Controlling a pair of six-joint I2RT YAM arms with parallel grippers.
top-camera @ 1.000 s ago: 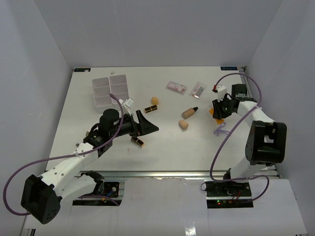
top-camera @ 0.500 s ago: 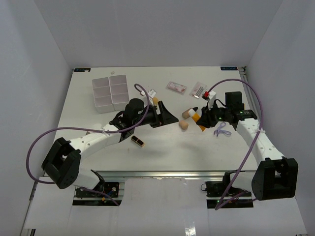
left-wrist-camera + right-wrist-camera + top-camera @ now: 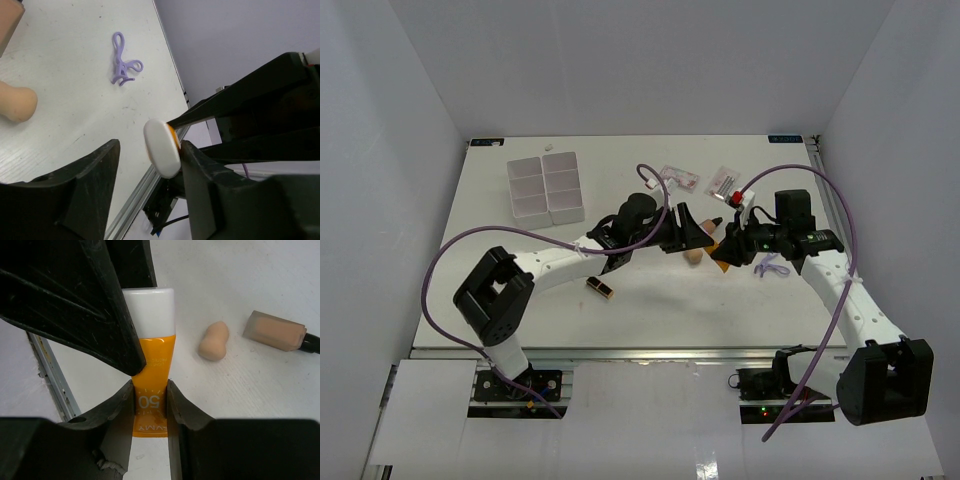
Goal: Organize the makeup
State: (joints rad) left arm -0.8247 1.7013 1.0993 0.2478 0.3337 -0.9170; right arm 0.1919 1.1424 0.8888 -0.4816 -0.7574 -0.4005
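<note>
**Mid-air handover: tube is between the two arms**

Top view first. The right end effector [image 3: 726, 249] is clamped on the orange tube [image 3: 719, 251], holding it off the bench [image 3: 650, 320] right of centre. The left end effector [image 3: 692, 230] reaches across to meet it, jaws spread. Just below the meeting point lies a sponge [image 3: 694, 257]. One lipstick [image 3: 600, 288] sits nearer the arm bases, and two packets [image 3: 678, 177] lie towards the far edge. The white box [image 3: 546, 187] is well away at far left.

Over to the left wrist. The tube's white cap [image 3: 161, 148] sits between the two dark fingers [image 3: 95, 175]. It is close against one and shows a clear gap to the other, so there is no grip yet. A purple tie [image 3: 122, 60] lies on the bench beyond.

Right wrist now. The tube's crimped end is pinched firmly between this arm's fingers [image 3: 181, 407], its cap pointing away towards the left arm's black fingers. The sponge and the tan bottle [image 3: 275, 331] lie on the bench beside it.

This looks like a pass from right to left, probably so the left arm can carry the tube to the box. Next, the left jaws need to close squarely on the cap. The right should let go only once that grip is sure, because the cap looks smooth and could slip.
</note>
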